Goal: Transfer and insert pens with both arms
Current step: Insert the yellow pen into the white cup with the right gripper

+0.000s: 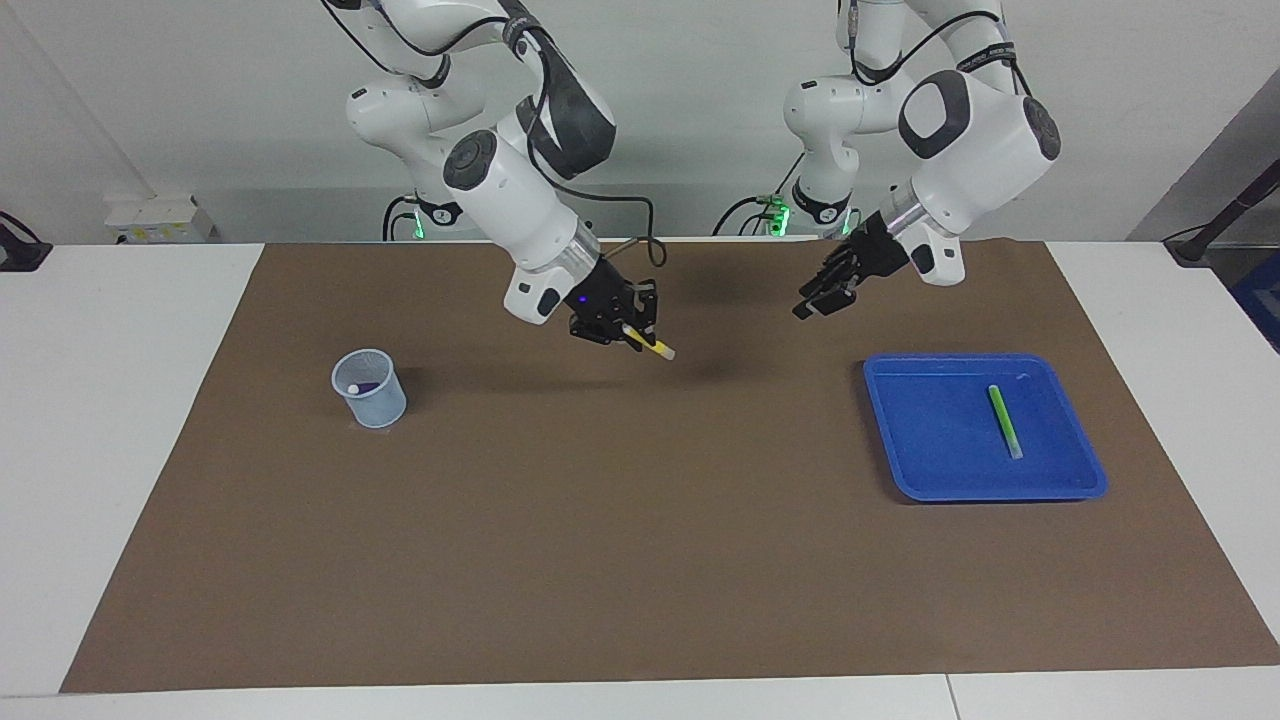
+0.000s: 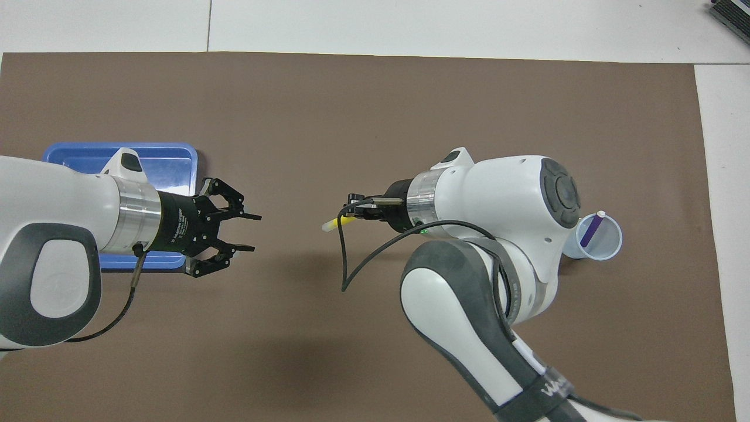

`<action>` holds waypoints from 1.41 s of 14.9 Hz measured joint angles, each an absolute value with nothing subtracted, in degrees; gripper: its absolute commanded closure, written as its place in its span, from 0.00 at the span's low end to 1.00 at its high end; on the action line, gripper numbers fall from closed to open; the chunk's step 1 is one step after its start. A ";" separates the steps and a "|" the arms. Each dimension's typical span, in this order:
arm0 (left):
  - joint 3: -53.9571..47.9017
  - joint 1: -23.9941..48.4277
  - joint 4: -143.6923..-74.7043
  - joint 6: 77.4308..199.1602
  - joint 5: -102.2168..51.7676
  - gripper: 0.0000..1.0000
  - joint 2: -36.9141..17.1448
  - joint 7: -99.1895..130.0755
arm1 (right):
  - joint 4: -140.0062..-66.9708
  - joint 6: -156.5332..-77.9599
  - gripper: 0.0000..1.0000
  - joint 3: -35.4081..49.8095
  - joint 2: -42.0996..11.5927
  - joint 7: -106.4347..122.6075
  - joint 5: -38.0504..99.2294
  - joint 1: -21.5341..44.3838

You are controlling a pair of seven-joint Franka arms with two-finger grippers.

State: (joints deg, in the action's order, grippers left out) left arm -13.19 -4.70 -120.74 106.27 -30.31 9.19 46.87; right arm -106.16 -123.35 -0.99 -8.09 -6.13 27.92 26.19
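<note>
A white table (image 1: 130, 420) fills the view, and a big brown mat (image 1: 620, 520) covers most of it. At 12 o'clock stands a plain pale wall (image 1: 200, 90). At 9 o'clock, near the wall, lies a white box (image 1: 150, 220). The light is soft and even.

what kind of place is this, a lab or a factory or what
Most likely a robotics lab test bench. Two Franka arms stand at a white table covered by a brown mat; the right gripper holds a yellow pen, and the props are only a blue tray with a green pen and a small cup with a purple pen.
</note>
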 measured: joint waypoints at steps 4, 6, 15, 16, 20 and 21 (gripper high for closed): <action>-12.93 -8.61 -121.17 103.23 -22.22 0.50 10.08 21.96 | -105.76 -111.36 1.00 -1.20 -4.25 4.05 19.76 18.98; -12.80 -11.39 -121.17 102.91 -19.06 0.50 10.11 10.50 | -105.29 -106.46 1.00 -1.32 -2.21 11.05 14.78 14.92; -12.42 -23.35 -121.67 108.67 -6.75 0.50 9.08 -19.76 | -104.00 -101.93 1.00 -1.59 0.10 35.19 0.52 4.15; -12.41 -24.34 -121.90 110.15 -6.08 0.50 8.40 -21.34 | -105.58 -104.64 1.00 -1.58 0.12 35.30 0.51 4.02; -12.41 -26.12 -122.11 116.64 -2.79 0.50 4.42 -25.45 | -113.53 -114.61 1.00 -1.53 0.15 39.70 -1.23 3.59; -12.42 -26.34 -122.12 118.34 -2.12 0.50 3.30 -26.19 | -114.21 -115.28 1.00 -1.54 0.21 41.41 -1.29 2.98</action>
State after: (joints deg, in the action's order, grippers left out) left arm -12.42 -26.34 -122.12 118.34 -2.12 3.30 -26.19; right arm -114.21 -115.28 -1.54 0.21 41.41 -1.29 2.98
